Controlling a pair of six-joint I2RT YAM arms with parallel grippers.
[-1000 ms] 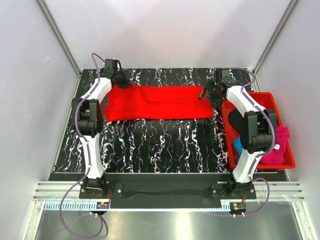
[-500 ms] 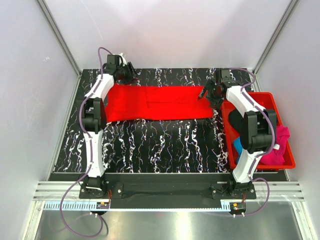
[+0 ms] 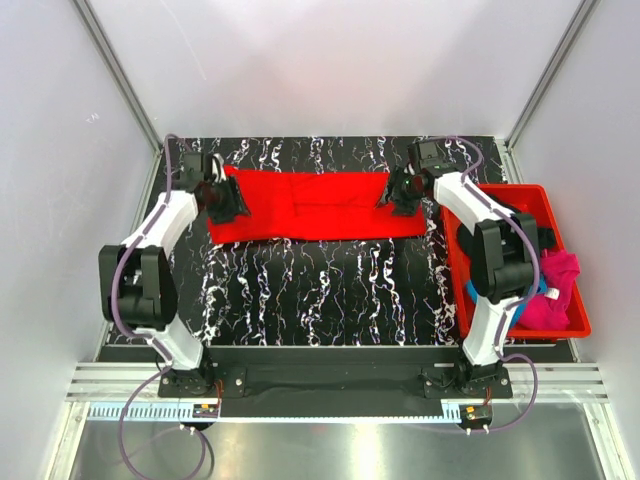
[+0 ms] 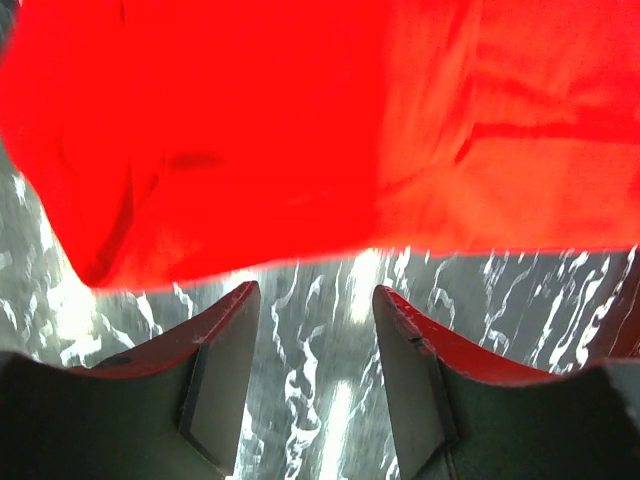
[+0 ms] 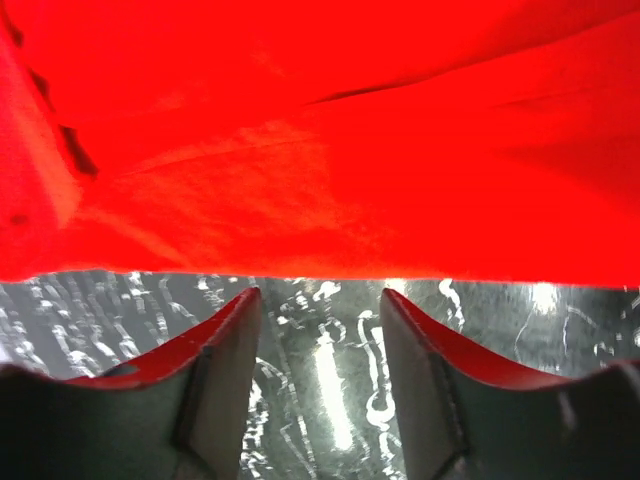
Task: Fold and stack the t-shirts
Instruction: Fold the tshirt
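A bright red t-shirt (image 3: 320,205) lies spread flat as a long strip across the back of the black marbled table (image 3: 320,290). My left gripper (image 3: 228,202) is open and empty at the shirt's left end. In the left wrist view the gripper (image 4: 315,295) sits just short of the red cloth edge (image 4: 300,130). My right gripper (image 3: 392,192) is open and empty at the shirt's right end. In the right wrist view the gripper (image 5: 320,295) faces the cloth edge (image 5: 320,130), with bare table between its fingers.
A rigid red bin (image 3: 520,337) stands at the table's right side. It holds a black tee (image 3: 468,238), a blue tee (image 3: 472,292) and a magenta-pink tee (image 3: 560,285). White walls and metal posts close in the back and sides.
My left arm swung from the back left corner down to the shirt's left end. My right gripper moved a little left, over the shirt's right end. The shirt lies as before.
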